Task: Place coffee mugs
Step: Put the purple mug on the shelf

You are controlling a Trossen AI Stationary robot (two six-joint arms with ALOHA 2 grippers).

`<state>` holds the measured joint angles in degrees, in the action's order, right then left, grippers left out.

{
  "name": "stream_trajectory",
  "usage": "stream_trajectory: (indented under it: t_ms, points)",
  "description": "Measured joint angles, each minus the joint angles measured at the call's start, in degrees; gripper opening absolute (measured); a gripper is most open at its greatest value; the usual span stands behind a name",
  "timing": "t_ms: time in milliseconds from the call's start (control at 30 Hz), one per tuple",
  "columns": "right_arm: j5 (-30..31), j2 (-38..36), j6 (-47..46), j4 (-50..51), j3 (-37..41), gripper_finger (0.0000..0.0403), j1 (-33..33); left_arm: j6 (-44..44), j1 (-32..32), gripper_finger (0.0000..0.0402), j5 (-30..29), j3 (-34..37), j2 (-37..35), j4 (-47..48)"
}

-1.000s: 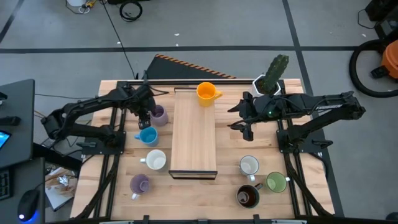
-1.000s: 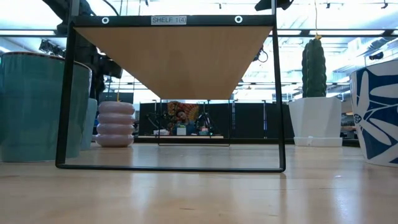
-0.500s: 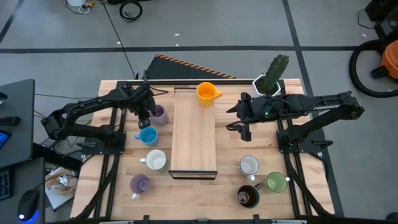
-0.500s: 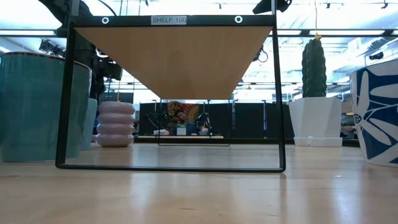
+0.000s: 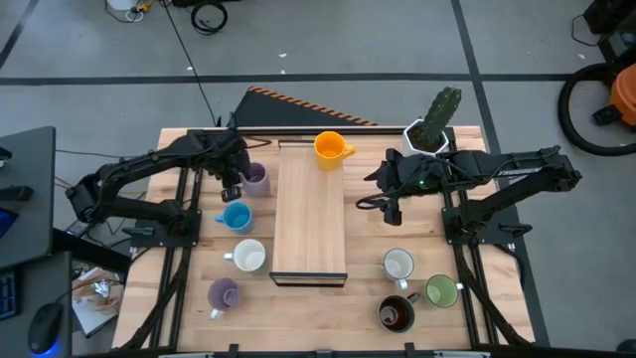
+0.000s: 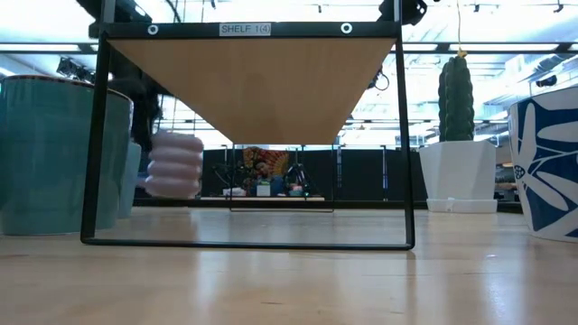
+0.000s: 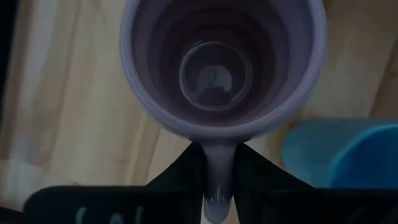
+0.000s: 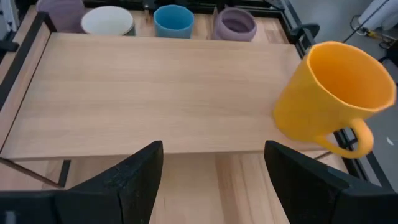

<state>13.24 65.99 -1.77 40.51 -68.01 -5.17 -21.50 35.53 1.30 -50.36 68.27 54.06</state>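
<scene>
The left end effector (image 5: 235, 183) pinches the handle of a lilac mug (image 5: 255, 180) at the far left of the counter (image 5: 179, 288), just left of the wooden shelf (image 5: 310, 224). In the left wrist view both dark fingers (image 7: 180, 171) press against the thin handle from either side, with the mug's (image 7: 224, 65) ribbed interior open to the camera. The low view shows the mug (image 6: 174, 165) blurred and seemingly off the counter, so the step in hand looks like lifting it toward the shelf top.

To do this well, keep the grip firm on the narrow handle, hold the mug level so it cannot swing, raise it clear of the shelf's edge, and steer away from the blue mug (image 5: 237, 217) just on its near side.

The lilac mug is small, round and ridged in stacked rings, glossy inside.

The right end effector (image 5: 390, 206), fingers spread, hovers right of the shelf; an orange mug (image 5: 331, 148) already stands on the shelf's far end.
</scene>
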Motion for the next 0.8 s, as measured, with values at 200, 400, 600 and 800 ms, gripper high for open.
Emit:
stream_trajectory:
  t_ms: [200, 400, 600, 800]
  points:
    - [0.2, 0.0, -0.9, 0.5, 0.0, 0.0276, -0.9, -0.9, -0.1, 0.0060, 0.0, -5.4, 0.0, 3.6]
    - [0.7, -1.1, -2.2, 3.8, 0.0, 0.0271, -1.9, -1.7, -0.1, 0.0060, -0.1, -10.8, 0.0, 6.2]
    - [0.8, -2.0, -3.6, 5.5, 0.0, 0.0271, -1.9, -1.9, -0.1, 0.0060, -1.7, -15.7, 0.0, 10.1]
    - [0.8, -2.0, -3.6, 6.0, 0.0, 0.0270, -1.9, -2.5, -0.1, 0.0060, -1.7, -20.0, 0.0, 13.3]
